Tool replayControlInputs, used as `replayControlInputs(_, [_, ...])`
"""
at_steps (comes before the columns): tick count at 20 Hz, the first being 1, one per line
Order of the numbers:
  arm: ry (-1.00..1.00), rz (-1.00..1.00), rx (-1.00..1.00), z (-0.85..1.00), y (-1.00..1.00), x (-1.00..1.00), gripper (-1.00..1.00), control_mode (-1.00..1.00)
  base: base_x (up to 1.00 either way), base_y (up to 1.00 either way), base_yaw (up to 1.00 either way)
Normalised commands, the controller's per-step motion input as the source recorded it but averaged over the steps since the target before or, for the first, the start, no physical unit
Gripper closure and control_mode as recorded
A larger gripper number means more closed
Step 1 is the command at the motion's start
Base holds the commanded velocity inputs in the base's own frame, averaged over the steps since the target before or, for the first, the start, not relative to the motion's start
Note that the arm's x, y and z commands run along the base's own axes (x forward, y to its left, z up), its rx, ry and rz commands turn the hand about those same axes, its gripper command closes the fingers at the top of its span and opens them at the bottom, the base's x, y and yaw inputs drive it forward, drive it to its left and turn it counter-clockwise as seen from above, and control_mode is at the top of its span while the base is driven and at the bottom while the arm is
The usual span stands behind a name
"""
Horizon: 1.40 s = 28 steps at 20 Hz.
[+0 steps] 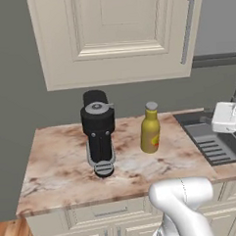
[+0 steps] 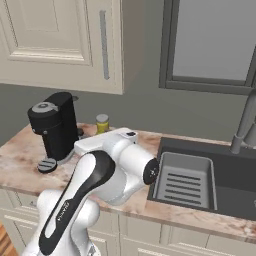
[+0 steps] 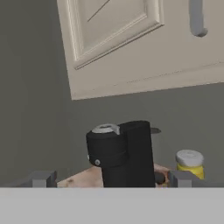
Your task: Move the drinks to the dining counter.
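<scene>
One mustard-yellow bottle with a grey cap stands upright on the marble counter, just right of the black coffee machine. In the right base view only its cap and part of its neck peek above my arm. The hand view shows the bottle's top at lower right, beside the coffee machine. My gripper is open, its two tips wide apart, holding nothing and well short of the bottle. The hand's white body hovers left of the sink. The second bottle and the dining counter are out of view.
A dark sink with a ribbed drain board lies right of the bottle, with a grey faucet behind it. A cream wall cabinet hangs above the counter. The counter's left end drops off to the floor.
</scene>
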Motion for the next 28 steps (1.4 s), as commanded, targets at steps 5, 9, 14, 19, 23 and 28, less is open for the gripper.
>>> replayControlInputs(5, [-0.04,0.02,0.04,-0.22,0.00,0.31,-1.00,-1.00,0.00,0.00,0.00])
replayControlInputs(9, [-0.07,0.00,0.00,-0.12,0.01,0.31,-1.00,-1.00,0.00,0.00,0.00])
replayControlInputs(14, [0.00,0.00,0.00,-0.12,0.07,0.38,-1.00,-1.00,0.00,0.00,0.00])
replayControlInputs(19, [-0.01,-0.01,0.00,-0.13,0.02,0.26,-1.00,-1.00,0.00,0.00,0.00])
replayControlInputs(23, [-0.01,0.00,0.00,-0.10,0.04,0.16,-1.00,-1.00,0.00,0.00,0.00])
replayControlInputs(28, [-0.13,-0.03,-0.02,-0.08,0.17,0.15,-1.00,-1.00,0.00,0.00,0.00])
